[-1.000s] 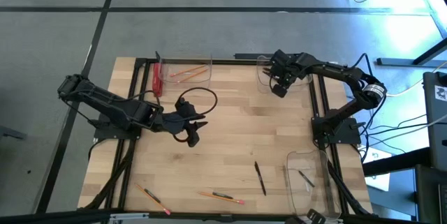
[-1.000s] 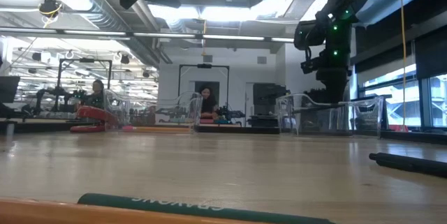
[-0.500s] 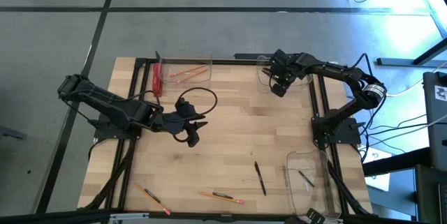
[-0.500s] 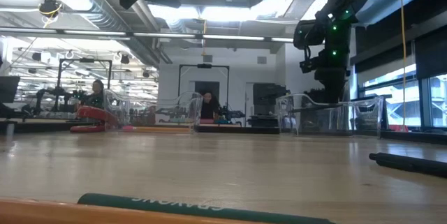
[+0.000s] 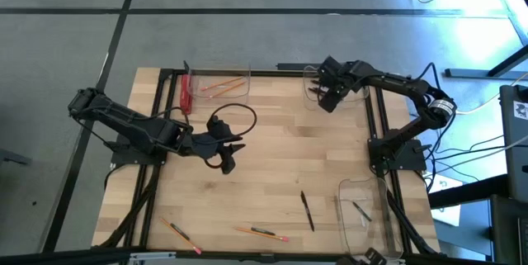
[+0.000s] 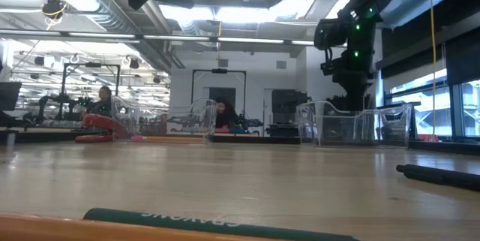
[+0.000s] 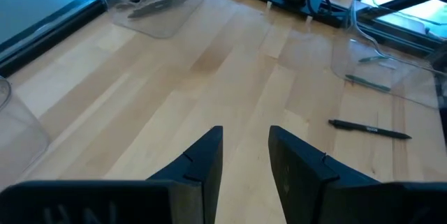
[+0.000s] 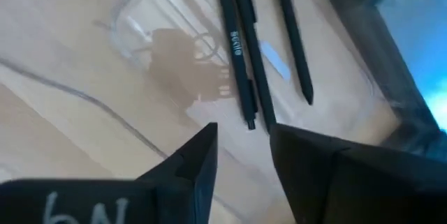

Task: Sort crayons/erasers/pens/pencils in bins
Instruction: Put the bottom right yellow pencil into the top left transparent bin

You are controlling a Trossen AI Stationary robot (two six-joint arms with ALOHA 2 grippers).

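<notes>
Bare mid-table [image 5: 280,166]; 3 bins [image 5: 221,83] line its edges

The scene is lit evenly by ceiling strips [image 6: 225,12], blue glare is seen at window edges, and nearby wrist-view objects are blurred.

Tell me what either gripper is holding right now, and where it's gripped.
Nothing. The right gripper is open above pens lying in a bin; the left gripper is open and empty over the table.

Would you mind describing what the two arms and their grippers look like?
Both arms are matte black and jointed, with black cables running along them. The left gripper and right gripper each end in two flat, dark, wedge-shaped fingers. Green lights glow on the right arm in the low view, and white lettering marks its wrist.
</notes>
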